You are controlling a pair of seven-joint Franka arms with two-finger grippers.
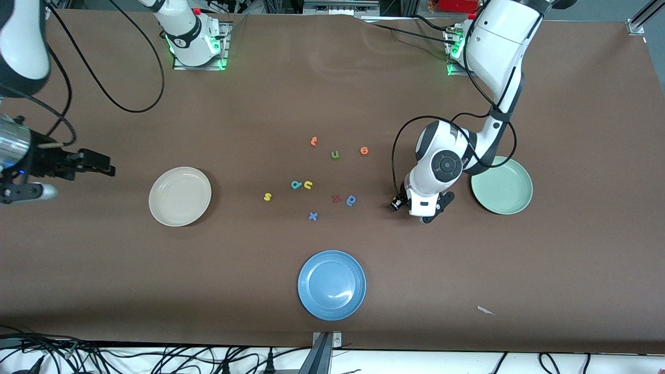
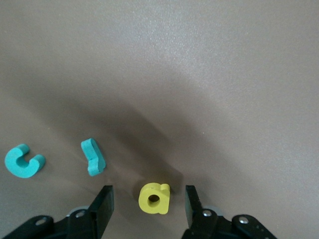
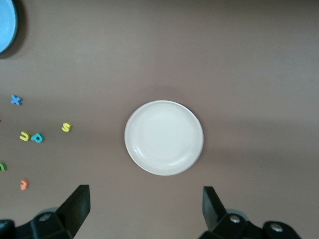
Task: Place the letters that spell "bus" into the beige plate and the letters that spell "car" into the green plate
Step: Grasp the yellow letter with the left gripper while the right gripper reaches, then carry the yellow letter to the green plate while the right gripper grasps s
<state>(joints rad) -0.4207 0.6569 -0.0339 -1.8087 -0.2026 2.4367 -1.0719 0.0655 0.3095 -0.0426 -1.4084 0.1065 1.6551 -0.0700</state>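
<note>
- Left claw is low over the tabletop, beside the green plate. Its wrist view alone shows the yellow a between its parted fingers, untouched, with the teal r and teal c just beside.
- Right claw is moving, spread wide, above the beige plate — the yellow s, yellow u and teal b lie off to one side.

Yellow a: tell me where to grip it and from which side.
Grip the yellow a across its round body, coming straight down from above. It lies flat on the table, apart from the teal r, and the left pincer already straddles it with a finger at each side.
</note>
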